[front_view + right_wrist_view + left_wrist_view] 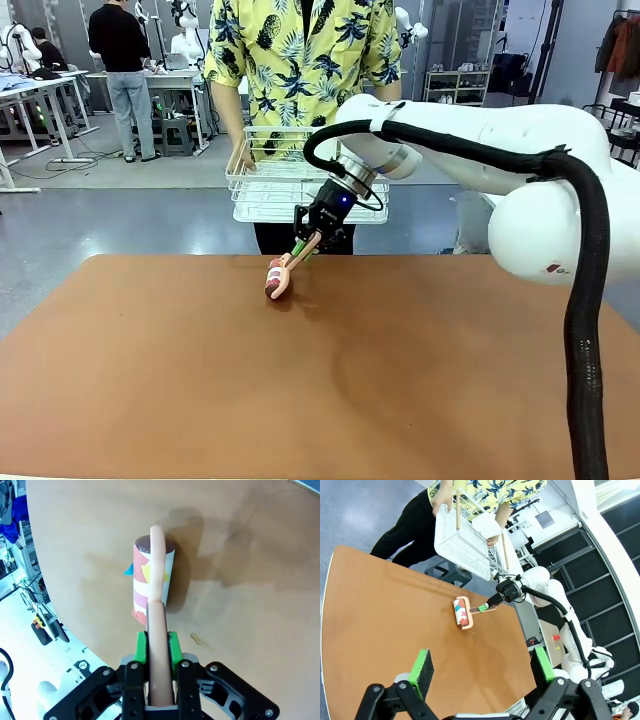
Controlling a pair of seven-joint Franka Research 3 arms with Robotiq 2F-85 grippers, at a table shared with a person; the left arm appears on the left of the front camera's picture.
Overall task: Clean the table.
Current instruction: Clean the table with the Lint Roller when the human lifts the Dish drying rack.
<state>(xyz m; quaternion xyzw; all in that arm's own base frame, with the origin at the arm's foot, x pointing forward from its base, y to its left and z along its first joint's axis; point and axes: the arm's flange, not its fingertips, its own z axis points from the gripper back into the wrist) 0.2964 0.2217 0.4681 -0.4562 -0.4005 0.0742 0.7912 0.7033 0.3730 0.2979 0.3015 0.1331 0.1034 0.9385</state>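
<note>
Pink plastic lint roller (277, 279), judged light and stiff, is clamped at its handle by the right gripper (305, 246), roll on the matte terracotta table (300, 400) near its far edge; left gripper (482, 667) gaping, empty

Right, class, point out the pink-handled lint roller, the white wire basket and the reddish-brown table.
pink-handled lint roller (277, 281): front view, its patterned drum.
white wire basket (262, 212): front view, its front wall.
reddish-brown table (180, 380): front view, bare top.
</note>
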